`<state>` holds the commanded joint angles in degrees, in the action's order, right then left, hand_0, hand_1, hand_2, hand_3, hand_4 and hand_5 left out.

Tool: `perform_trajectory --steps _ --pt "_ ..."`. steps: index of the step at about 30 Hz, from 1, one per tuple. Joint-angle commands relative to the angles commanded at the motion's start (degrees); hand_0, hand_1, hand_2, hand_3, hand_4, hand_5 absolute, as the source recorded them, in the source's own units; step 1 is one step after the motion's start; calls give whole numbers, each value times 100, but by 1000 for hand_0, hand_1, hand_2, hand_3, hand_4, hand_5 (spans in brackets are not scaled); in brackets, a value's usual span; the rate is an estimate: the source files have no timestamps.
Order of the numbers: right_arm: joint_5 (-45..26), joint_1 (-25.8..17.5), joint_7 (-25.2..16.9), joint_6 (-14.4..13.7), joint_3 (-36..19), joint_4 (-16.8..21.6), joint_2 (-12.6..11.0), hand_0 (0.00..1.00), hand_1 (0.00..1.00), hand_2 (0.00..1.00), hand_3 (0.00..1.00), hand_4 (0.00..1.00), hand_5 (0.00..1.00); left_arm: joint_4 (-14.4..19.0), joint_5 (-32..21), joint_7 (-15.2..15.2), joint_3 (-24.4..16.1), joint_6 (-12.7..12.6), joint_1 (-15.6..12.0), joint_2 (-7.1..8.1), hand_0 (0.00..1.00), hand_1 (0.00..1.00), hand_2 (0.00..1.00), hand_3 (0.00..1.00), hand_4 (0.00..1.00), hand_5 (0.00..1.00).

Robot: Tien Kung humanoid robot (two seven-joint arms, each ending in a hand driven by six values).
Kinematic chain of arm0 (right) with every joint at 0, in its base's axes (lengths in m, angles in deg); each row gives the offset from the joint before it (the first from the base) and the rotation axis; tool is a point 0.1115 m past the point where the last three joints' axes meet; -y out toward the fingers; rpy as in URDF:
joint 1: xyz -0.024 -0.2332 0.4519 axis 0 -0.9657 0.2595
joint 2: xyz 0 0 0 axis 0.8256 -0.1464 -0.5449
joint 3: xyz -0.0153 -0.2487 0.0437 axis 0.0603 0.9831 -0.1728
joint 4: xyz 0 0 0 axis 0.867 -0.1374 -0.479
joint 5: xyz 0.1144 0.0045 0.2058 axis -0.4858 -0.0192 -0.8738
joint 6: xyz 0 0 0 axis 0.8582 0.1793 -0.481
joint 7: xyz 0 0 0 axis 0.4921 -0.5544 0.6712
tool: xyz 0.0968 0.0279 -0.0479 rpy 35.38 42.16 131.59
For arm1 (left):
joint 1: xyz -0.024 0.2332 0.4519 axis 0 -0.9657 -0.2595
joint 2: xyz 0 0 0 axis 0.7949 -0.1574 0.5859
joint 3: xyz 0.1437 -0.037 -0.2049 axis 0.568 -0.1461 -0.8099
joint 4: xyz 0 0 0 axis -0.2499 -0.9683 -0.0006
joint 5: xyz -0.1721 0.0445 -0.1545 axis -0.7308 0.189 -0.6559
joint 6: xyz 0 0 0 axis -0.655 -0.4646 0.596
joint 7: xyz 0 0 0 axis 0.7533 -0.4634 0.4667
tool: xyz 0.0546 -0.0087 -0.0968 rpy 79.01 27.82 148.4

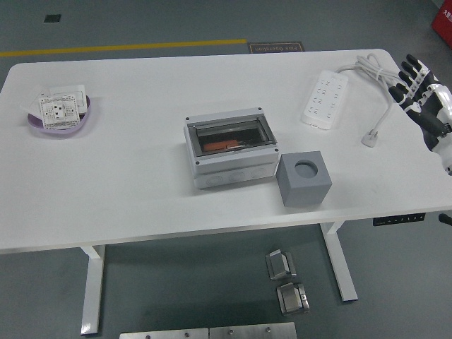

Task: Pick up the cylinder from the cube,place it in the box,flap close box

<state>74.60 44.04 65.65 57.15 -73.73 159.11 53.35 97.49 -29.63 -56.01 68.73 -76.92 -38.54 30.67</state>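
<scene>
A grey cube (pixel 304 179) with an empty round hole in its top stands right of the box. The grey box (pixel 230 150) sits mid-table with its clear flap lying shut over it. An orange cylinder (pixel 220 145) lies inside, seen through the flap. My right hand (pixel 421 88) hovers at the table's right edge, fingers spread and holding nothing, well away from cube and box. The left arm is out of view.
A white power strip (pixel 326 98) with its cable (pixel 378 78) and plug (pixel 369 139) lies at the back right, close to my right hand. A purple dish (pixel 62 116) holding a white socket plate sits at the far left.
</scene>
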Motion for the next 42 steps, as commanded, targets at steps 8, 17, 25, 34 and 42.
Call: perform_trajectory --steps 8,17,25,34,42 --pt "255 122 22 -75 131 -2 74 998 998 998 998 919 481 -1 -191 1 172 -2 7 -10 706 694 614 651 622 259" --pt "235 144 -395 -539 123 -175 87 998 998 998 998 912 487 -3 -380 14 262 -30 41 120 707 696 614 653 629 269" --pt "-97 231 166 91 138 -142 92 943 911 948 998 888 457 -97 -911 -7 821 -25 -44 67 706 696 616 654 633 271" --pt "-380 186 723 646 154 127 125 998 998 998 998 909 449 -97 -1048 -7 988 -27 0 -18 706 695 617 656 635 274" --pt "-235 191 555 374 350 135 145 940 974 998 998 894 410 -111 -1052 -8 994 -35 11 -1 707 695 617 656 635 274"
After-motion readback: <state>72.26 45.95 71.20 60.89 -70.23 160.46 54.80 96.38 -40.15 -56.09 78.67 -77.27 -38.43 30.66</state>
